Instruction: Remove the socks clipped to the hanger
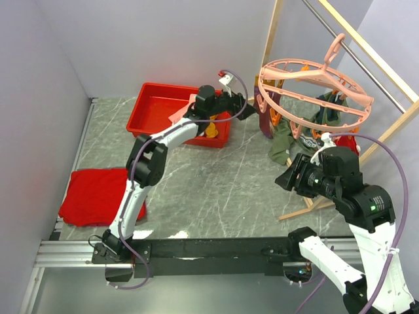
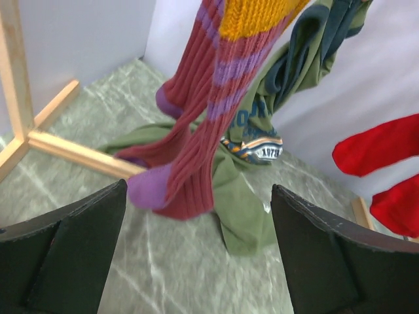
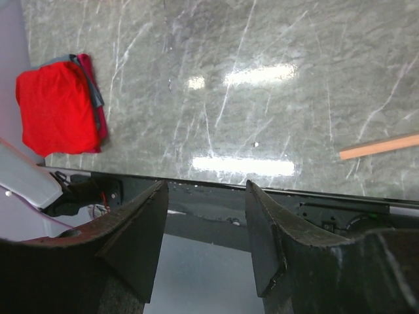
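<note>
Left tool (image 2: 200,216) gapes empty just short of the maroon ribbed knit sock with purple stripes (image 2: 196,131), which hangs from the round pink plastic ring hanger (image 1: 288,63) — closing here may also catch the olive green printed shirt (image 2: 239,216) behind, or yank the hanger askew. Right tool (image 3: 206,216): released, empty.

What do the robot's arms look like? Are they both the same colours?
Yes. The left arm and right arm are both white tubes with chunky black joints. A thin purple cable loops along each one. The right arm has a tiny green light. The jaws are black and wedge-shaped.
</note>
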{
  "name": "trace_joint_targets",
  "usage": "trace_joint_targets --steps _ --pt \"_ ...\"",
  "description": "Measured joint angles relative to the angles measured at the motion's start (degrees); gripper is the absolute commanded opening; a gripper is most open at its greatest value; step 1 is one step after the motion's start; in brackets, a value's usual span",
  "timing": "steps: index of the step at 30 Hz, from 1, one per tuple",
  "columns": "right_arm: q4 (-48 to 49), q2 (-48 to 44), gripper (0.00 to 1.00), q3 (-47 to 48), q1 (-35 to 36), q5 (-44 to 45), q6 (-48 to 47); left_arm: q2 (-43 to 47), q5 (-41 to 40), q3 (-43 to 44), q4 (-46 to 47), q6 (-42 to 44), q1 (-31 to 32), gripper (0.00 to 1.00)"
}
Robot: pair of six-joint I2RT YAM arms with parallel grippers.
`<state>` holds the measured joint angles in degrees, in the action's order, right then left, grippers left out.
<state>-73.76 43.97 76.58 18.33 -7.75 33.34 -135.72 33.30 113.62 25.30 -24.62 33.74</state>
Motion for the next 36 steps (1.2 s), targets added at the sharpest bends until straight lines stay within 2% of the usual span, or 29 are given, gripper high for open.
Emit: trace_joint_targets --steps 1,2,4,5,11,15,19,24,31,36 --pt "-0.44 0.15 0.58 0.42 0.00 0.13 0.00 -0.83 -0.50 0.70 0.70 -0.02 0.35 0.89" --pt "-0.85 0.17 0.58 0.76 0.00 0.26 -0.02 -1.36 -0.94 1.18 1.25 -0.13 0.66 0.73" --pt "-1.51 0.15 0.58 1.22 0.00 0.52 -0.02 -2.71 -1.99 2.14 1.66 -0.76 1.38 0.52" --pt "-1.81 0.09 0.58 1.33 0.00 0.66 -0.02 -3.50 -2.51 2.89 1.84 -1.31 1.70 0.37" --pt "-3.37 -0.46 0.58 1.86 0.00 1.05 0.00 -5.90 -5.53 5.77 0.24 -3.37 3.06 0.01" --pt "-3.32 -2.12 0.58 1.95 0.00 1.05 0.07 -5.42 -6.73 5.35 -1.49 -3.23 3.21 0.01" --pt "-2.27 -3.87 0.58 1.38 0.00 0.59 0.26 -0.68 -7.56 0.26 -5.73 -2.80 3.17 0.01" --pt "0.98 -5.60 0.58 -1.88 0.00 -0.79 0.70 9.33 -7.96 -5.51 -13.05 -1.42 3.10 0.01" --pt "5.53 -6.73 0.59 -5.16 0.00 -2.64 1.36 22.97 -6.60 -8.83 -19.28 -1.68 3.52 0.01" --pt "9.20 -7.08 0.59 -6.54 0.00 -4.20 1.55 31.32 -6.01 -11.32 -23.74 -1.64 6.21 0.01"
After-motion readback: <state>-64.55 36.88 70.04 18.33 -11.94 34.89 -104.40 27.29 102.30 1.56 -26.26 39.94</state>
